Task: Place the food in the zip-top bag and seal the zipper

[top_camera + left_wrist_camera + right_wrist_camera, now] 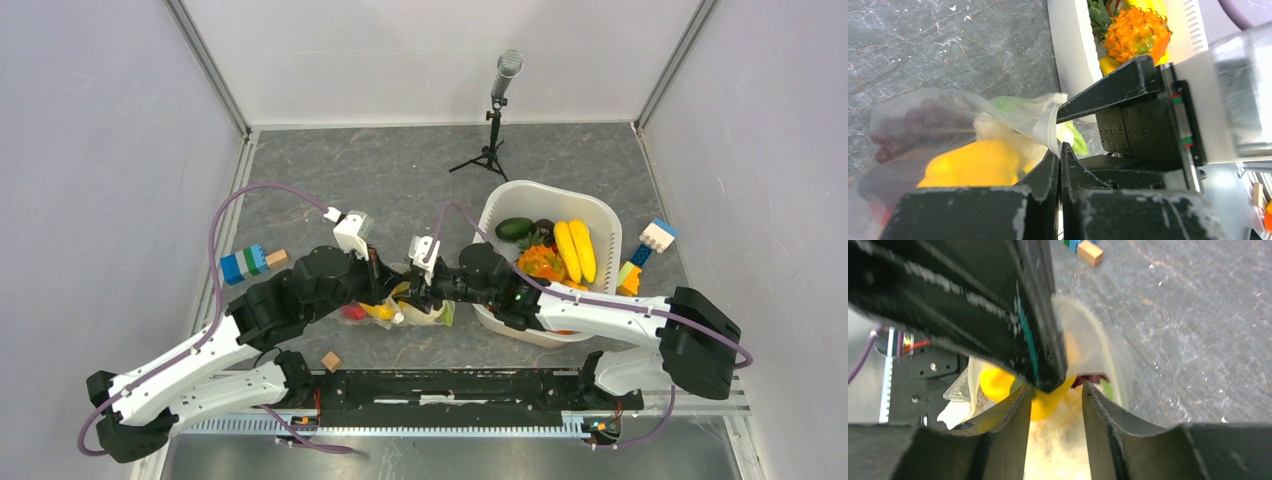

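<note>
The zip-top bag (385,312) lies on the table between the two arms. It holds a yellow pepper (973,162) and purple grapes (908,125). My left gripper (1060,150) is shut on the white zipper (1045,127) at the bag's mouth. My right gripper (1053,395) is at the mouth from the other side, its fingers (1108,92) partly open and empty over the white cauliflower (1058,440) with its green leaf (1078,142). The two grippers meet in the top view, the left gripper (400,290) beside the right gripper (425,295).
A white basket (545,190) at the right holds bananas (575,250), an orange pineapple piece (1138,30) and green pieces. Building blocks lie at the left (250,262) and right (655,237). A small wooden block (330,360) lies near the front. A microphone stand (495,120) stands at the back.
</note>
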Robot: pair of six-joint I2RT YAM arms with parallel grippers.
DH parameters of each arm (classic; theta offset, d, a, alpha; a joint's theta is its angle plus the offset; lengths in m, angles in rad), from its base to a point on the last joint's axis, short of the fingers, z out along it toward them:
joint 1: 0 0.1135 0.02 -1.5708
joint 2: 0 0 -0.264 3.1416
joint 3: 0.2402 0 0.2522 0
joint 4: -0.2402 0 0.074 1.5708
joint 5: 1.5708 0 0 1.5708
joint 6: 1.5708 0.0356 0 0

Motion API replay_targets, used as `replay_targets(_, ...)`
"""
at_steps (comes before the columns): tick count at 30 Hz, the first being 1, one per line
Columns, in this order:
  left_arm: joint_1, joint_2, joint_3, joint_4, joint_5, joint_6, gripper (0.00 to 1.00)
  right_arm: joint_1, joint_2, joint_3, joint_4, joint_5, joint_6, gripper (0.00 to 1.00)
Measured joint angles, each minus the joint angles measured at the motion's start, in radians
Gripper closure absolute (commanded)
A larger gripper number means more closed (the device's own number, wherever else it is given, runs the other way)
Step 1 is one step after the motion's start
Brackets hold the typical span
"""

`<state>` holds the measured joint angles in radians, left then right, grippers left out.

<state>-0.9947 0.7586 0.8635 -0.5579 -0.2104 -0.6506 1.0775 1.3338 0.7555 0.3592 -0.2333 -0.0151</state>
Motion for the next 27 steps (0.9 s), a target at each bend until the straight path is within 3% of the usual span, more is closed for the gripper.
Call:
replay_targets(2, 0.000, -0.009, -0.003, 0.001, -0.011, -0.001, 0.98, 0.000, 0.001, 0.000, -0.042, 0.000, -0.018, 0.36)
replay_targets(8, 0.000, -0.064, -0.010, -0.002, -0.068, -0.004, 0.98, 0.000, -0.072, 0.000, -0.143, 0.028, -0.047, 0.29)
replay_targets(16, 0.000, -0.090, -0.011, -0.013, -0.122, -0.004, 0.98, 0.000, -0.305, 0.000, -0.167, 0.076, -0.050, 0.37)
replay_targets(27, 0.000, -0.094, -0.025, -0.016, -0.126, -0.004, 0.98, -0.031, -0.150, -0.029, -0.269, 0.220, 0.043, 0.49)
